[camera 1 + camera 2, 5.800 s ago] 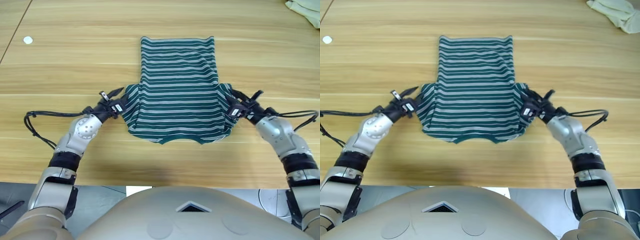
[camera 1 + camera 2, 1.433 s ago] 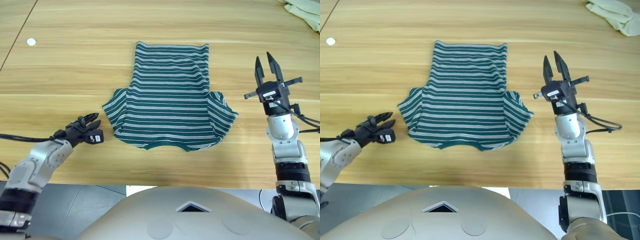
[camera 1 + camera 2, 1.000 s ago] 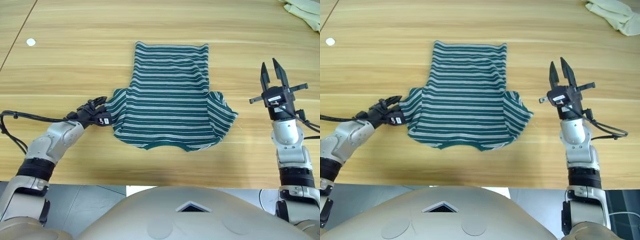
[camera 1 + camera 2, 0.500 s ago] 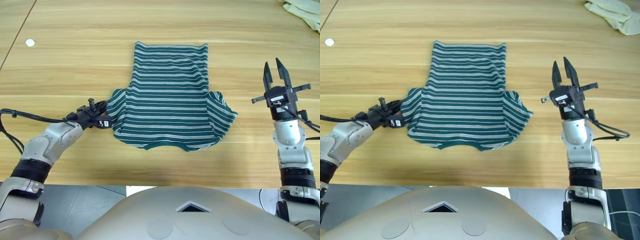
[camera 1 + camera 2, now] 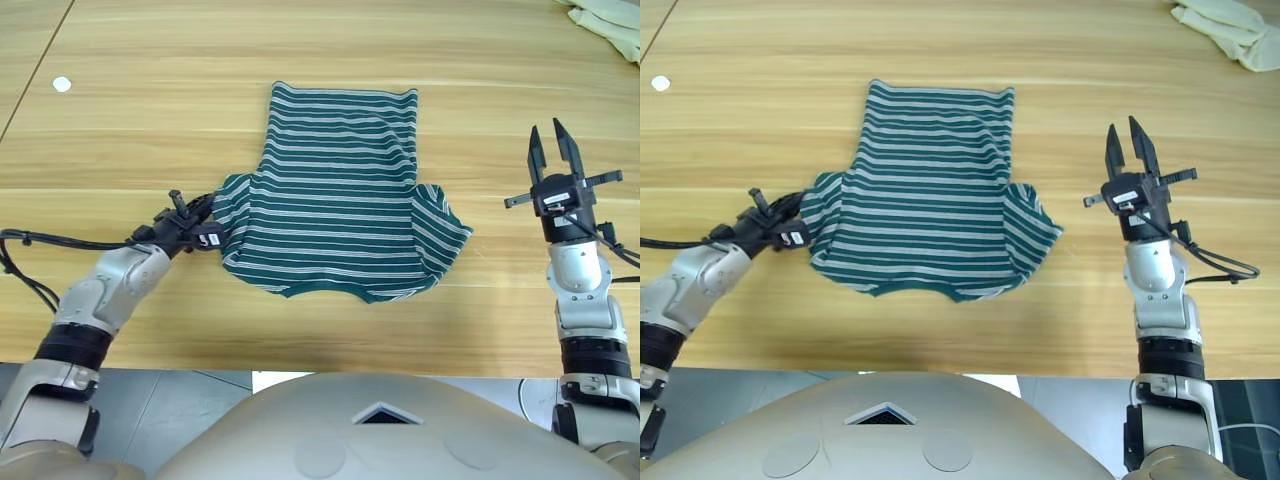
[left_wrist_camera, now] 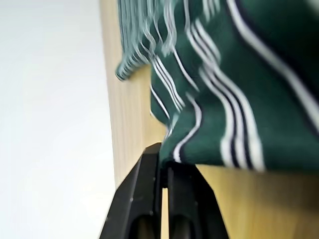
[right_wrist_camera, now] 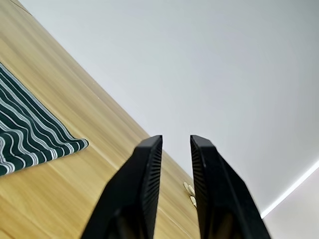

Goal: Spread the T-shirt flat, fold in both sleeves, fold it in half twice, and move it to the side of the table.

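While left end effector (image 5: 210, 222) pinches sleeve (image 5: 230, 198), T-shirt (image 5: 340, 190) points hem-away; right end effector (image 5: 547, 140) spread.

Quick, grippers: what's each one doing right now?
Left gripper: shut on the T-shirt at its sleeve edge.
Right gripper: open, holding nothing, pointing up, apart from the T-shirt.

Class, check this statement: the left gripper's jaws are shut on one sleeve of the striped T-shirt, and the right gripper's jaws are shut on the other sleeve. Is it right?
Wrong about the right side. The left gripper has its jaws shut on one sleeve of the T-shirt, but the right gripper stands apart from the other sleeve, jaws open and empty. The left eye view shows it.
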Motion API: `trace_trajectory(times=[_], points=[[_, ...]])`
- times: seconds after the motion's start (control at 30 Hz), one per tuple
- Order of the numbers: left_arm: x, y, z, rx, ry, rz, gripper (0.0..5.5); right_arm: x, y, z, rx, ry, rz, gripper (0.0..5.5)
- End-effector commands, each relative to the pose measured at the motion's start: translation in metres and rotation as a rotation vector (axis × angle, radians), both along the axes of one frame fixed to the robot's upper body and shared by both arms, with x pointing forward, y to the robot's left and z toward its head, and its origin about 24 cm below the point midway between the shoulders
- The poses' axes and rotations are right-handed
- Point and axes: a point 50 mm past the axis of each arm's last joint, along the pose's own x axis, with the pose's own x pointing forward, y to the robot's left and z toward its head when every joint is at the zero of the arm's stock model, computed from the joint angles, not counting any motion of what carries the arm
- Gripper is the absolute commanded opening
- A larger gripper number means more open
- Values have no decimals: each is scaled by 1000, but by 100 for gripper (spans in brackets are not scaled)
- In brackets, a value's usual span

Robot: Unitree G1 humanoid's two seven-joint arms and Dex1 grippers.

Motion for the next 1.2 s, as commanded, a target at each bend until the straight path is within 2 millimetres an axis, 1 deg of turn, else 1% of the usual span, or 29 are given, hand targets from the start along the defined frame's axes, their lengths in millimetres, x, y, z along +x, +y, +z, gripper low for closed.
trace_trajectory(times=[0.03,0.13,0.27,0.43,0.8,0.9,1.03,1.17,1.2], points=[[-9,-13,-7,-69,41,-42,2,1,1,-1,-6,6,13,105],[-1,-11,2,-92,-17,-20,2,1,2,-3,-4,11,15,105],[2,-12,8,-92,-62,-24,2,1,3,-6,-2,18,14,105],[4,-25,14,-119,-88,-71,2,1,5,-7,-2,22,19,105],[-2,-52,7,-178,-49,-174,2,2,10,-13,6,41,35,105],[-3,-56,7,-186,-48,-196,2,2,12,-15,8,45,38,105],[-10,-63,-1,-192,2,-230,2,1,13,-15,9,49,43,105],[-10,-70,-1,-207,14,-257,2,1,14,-17,10,58,46,105],[-11,-70,-3,-205,26,-258,32,2,15,-17,10,58,49,105]])
